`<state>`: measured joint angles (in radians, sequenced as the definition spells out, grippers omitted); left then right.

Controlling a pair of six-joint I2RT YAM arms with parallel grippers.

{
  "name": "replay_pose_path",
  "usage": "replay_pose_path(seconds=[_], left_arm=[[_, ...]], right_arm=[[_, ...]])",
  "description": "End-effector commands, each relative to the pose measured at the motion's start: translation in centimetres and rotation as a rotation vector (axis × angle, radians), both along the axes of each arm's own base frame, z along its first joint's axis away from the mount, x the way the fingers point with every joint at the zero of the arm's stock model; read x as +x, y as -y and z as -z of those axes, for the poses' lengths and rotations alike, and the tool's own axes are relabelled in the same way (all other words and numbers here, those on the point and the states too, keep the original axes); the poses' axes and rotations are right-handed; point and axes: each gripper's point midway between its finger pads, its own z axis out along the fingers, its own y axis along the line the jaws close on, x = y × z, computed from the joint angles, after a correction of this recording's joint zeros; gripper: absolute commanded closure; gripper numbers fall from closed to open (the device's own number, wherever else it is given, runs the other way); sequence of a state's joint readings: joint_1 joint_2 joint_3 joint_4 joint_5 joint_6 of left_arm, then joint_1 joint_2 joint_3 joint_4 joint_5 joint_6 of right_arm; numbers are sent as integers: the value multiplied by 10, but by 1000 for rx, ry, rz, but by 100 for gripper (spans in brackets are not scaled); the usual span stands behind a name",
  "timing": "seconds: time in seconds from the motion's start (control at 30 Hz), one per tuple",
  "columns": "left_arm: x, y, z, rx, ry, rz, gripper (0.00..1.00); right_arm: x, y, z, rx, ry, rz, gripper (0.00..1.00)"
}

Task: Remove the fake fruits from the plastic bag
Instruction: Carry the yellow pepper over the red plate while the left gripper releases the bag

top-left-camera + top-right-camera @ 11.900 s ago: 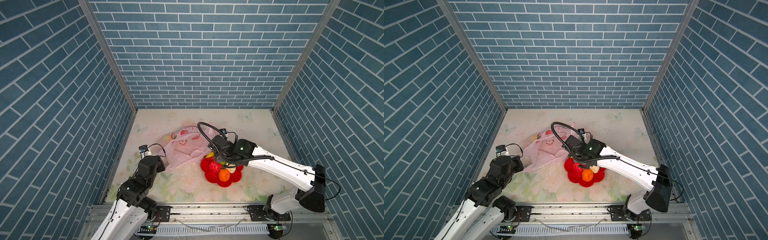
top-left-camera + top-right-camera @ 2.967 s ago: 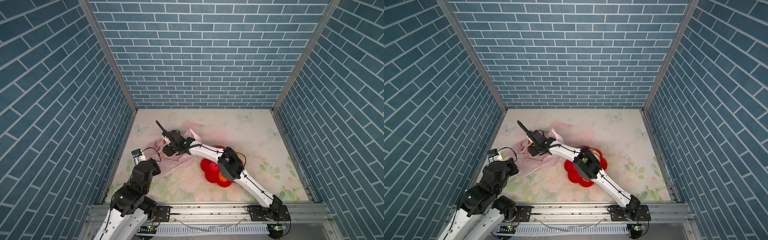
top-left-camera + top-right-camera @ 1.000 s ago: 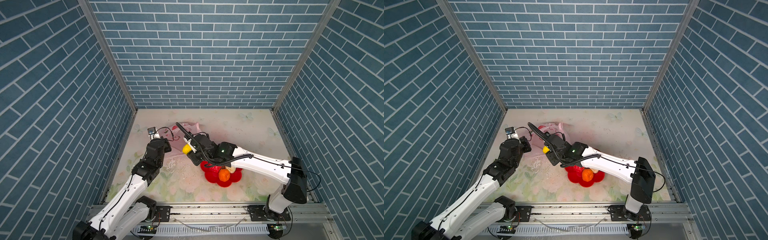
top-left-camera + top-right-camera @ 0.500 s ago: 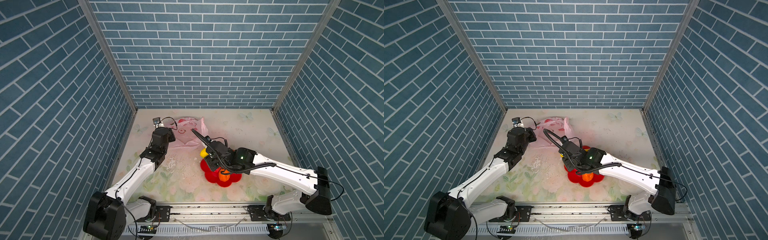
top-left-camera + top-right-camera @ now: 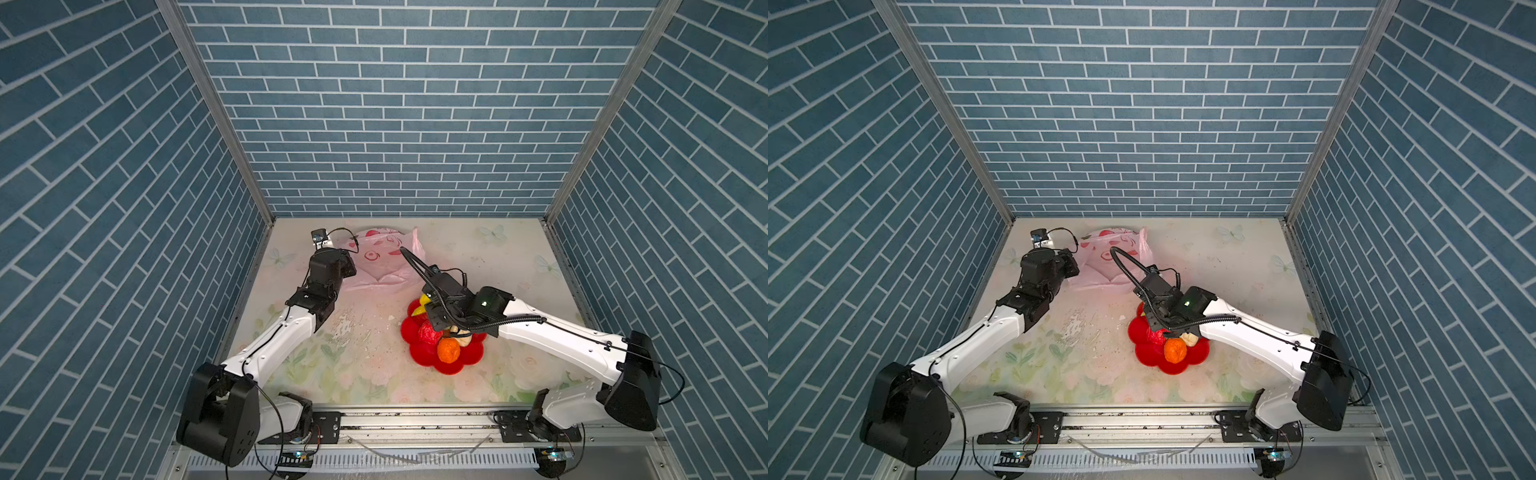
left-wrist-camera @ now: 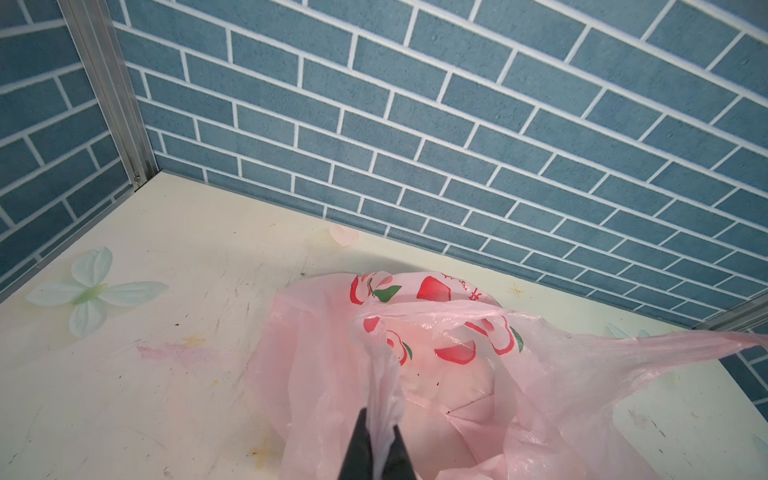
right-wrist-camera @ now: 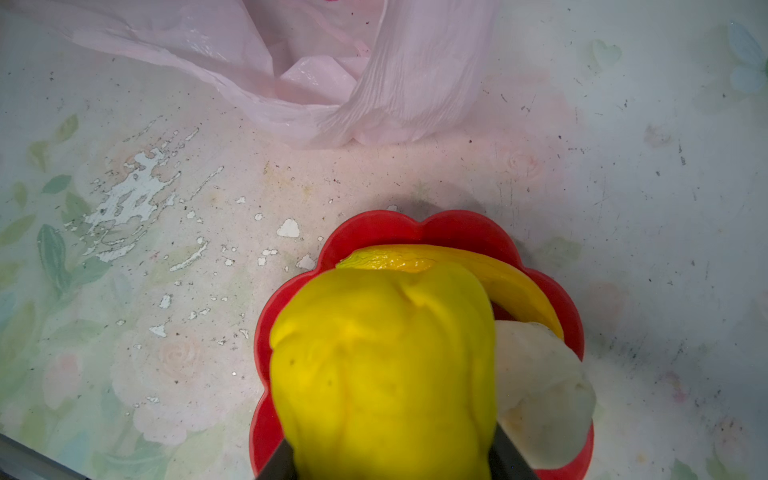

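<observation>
here the left gripper (image 6: 377, 446) is clenched on a fold of the plastic bag (image 6: 457, 374), which spreads ahead of its jaws. the right gripper (image 7: 392, 459) grasps a yellow fruit (image 7: 382, 365) between its jaws, above the red dish (image 7: 457, 226).

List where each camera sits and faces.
Both top views: high in front, looking down toward the back wall; both arms show.
Left wrist: behind the left claw, shut on the thin translucent pink plastic bag, facing the back wall.
Right wrist: above the right claw gripping a yellow plastic fruit, looking down at the red flower-shaped dish.
Shared: every view shows the bag.
</observation>
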<state>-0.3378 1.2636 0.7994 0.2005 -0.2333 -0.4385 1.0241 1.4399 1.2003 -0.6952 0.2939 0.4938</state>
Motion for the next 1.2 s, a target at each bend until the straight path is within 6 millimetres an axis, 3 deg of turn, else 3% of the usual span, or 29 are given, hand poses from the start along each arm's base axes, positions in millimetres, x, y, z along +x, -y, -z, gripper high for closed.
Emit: replay_pose_path(seconds=[0.0,0.33,0.77,1.17], left_arm=[[4,1,-13,-32,32,5,93],[-3,-1,-11,-40,30,5,93],[-6,-1,-6,-43,21,5,93],[-5,-1,-8,-51,28,6,93]], right_arm=[[-2,2,26,-28,-68,20,56],[5,3,60,-57,-118,48,56],[5,3,82,-78,-164,56,50],[3,4,90,-88,-179,68,38]])
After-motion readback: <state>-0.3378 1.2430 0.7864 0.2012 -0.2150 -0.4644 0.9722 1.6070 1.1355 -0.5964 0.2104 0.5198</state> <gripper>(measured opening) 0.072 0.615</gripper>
